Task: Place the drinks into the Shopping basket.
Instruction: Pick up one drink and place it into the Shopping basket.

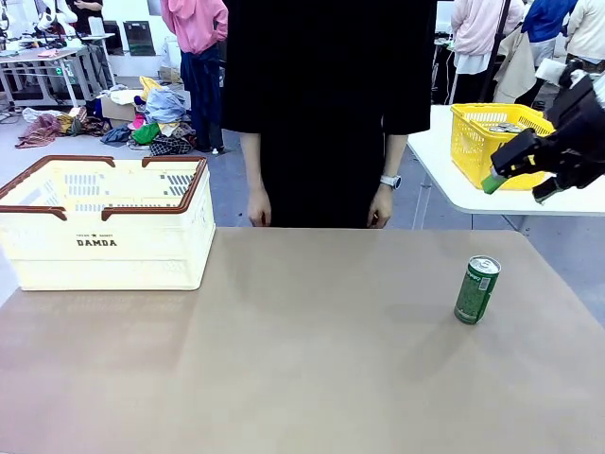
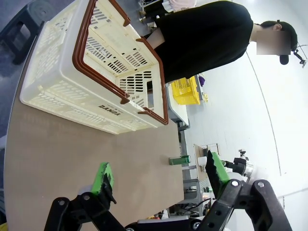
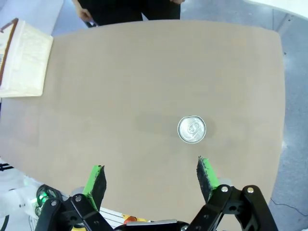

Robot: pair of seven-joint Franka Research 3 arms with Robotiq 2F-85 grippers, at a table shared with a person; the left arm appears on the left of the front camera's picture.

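Note:
One of the drinks, a green can with a silver top, stands upright on the right part of the brown table. From above its round top lies just beyond my right gripper, nearer one finger. That right gripper hovers open and empty, high above the table's right edge. The cream Shopping basket with a brown rim and "DAMDA" print stands at the far left. My left gripper is open and empty, with the basket ahead of it and the green can small and far off.
A person in black stands at the table's far edge, hands hanging down. A yellow mesh basket sits on a white table behind and to the right. The brown tabletop between basket and can is bare.

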